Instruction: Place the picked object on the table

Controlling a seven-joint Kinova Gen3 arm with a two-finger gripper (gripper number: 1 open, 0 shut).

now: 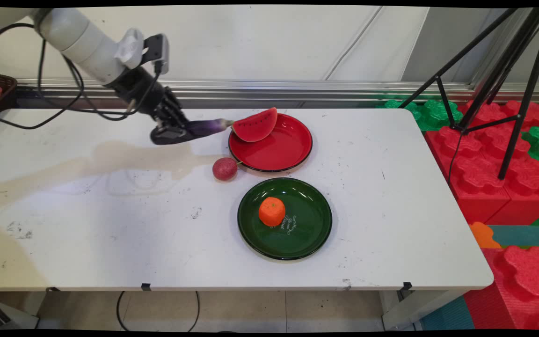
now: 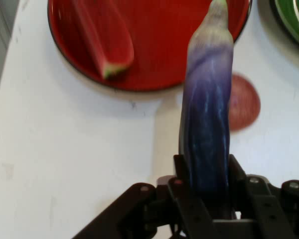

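Above the white table [image 1: 110, 224], the gripper [image 1: 176, 132] is clamped on a purple eggplant [image 1: 208, 126] pointing toward the red plate [image 1: 293, 154], which holds a watermelon slice [image 1: 255, 126]; a reddish fruit [image 1: 225, 169] lies beside the plate.

A white table [image 1: 110, 224] carries a red plate [image 1: 293, 157] just beyond the fingertips [image 2: 182, 169]. A reddish round fruit [image 1: 224, 169] lies beside that plate, and a green plate [image 1: 314, 229] sits farther off.

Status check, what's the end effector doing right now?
End effector shut on purple eggplant, held above the table. Eggplant tip near watermelon slice on red plate. Red round fruit beside that plate; orange on green plate.
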